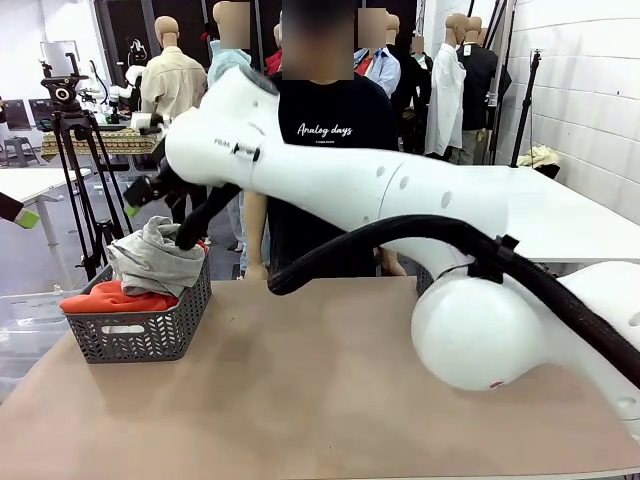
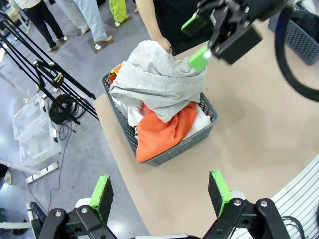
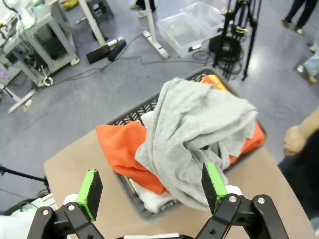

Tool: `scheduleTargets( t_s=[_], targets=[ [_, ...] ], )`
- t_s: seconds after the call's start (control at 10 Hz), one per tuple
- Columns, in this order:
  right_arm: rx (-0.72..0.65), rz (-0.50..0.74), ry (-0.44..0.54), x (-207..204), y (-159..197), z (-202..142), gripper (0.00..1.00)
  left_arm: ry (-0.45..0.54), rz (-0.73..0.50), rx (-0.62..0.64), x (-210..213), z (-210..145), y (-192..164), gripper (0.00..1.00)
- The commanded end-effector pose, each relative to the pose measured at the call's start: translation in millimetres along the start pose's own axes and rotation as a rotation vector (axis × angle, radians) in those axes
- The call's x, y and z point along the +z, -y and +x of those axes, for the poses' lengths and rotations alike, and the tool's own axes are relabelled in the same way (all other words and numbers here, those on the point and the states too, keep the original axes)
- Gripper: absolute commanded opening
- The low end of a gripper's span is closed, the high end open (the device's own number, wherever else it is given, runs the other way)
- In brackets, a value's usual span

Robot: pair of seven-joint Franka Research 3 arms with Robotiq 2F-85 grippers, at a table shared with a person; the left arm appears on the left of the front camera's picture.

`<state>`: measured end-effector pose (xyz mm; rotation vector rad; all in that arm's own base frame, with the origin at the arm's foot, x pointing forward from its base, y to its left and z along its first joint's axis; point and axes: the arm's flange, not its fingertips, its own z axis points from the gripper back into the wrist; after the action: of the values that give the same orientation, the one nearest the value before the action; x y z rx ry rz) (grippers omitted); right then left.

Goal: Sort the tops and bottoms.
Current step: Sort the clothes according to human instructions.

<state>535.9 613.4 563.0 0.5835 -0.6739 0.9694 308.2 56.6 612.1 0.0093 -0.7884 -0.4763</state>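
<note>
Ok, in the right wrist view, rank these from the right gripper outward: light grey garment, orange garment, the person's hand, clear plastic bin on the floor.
1. Light grey garment: heaped on the dark basket, reaching the open right gripper.
2. Bright orange garment: beneath the grey, spilling over the basket's side.
3. Person's hand: beyond the basket, at picture right.
4. Clear plastic bin: on the floor, farthest.

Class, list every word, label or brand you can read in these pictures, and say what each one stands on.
"Analog days": white script on the person's black T-shirt; the smaller line under it is too small to read.
Small dark lettering on the right arm: too blurred to read.
</note>
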Motion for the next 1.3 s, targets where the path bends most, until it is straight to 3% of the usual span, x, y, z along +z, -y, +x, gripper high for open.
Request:
scheduleTargets(
  t_s=[0.0, 0.2, 0.6, 1.0, 1.1, 1.2],
  targets=[
    [-0.049, -0.066, -0.053, 99, -49, -132, 1.00, 0.000, 0.001, 0.002, 0, 0, -1, 1.00],
    [-0.180, -0.173, -0.118, 147, -54, -182, 1.00, 0.000, 0.001, 0.002, 0, 0, -1, 1.00],
    [-0.370, -0.339, 0.005, 232, -103, -284, 1.00, 0.000, 0.001, 0.002, 0, 0, -1, 1.00],
    [-0.564, -0.527, 0.119, 287, -163, -359, 1.00, 0.000, 0.001, 0.002, 0, 0, -1, 1.00],
    [-0.478, -0.393, 0.056, 137, -31, 57, 1.00, 0.000, 0.001, 0.002, 0, 0, -1, 1.00],
    [-0.478, -0.393, 0.056, 137, -31, 57, 1.00, 0.000, 0.001, 0.002, 0, 0, -1, 1.00]
  ],
)
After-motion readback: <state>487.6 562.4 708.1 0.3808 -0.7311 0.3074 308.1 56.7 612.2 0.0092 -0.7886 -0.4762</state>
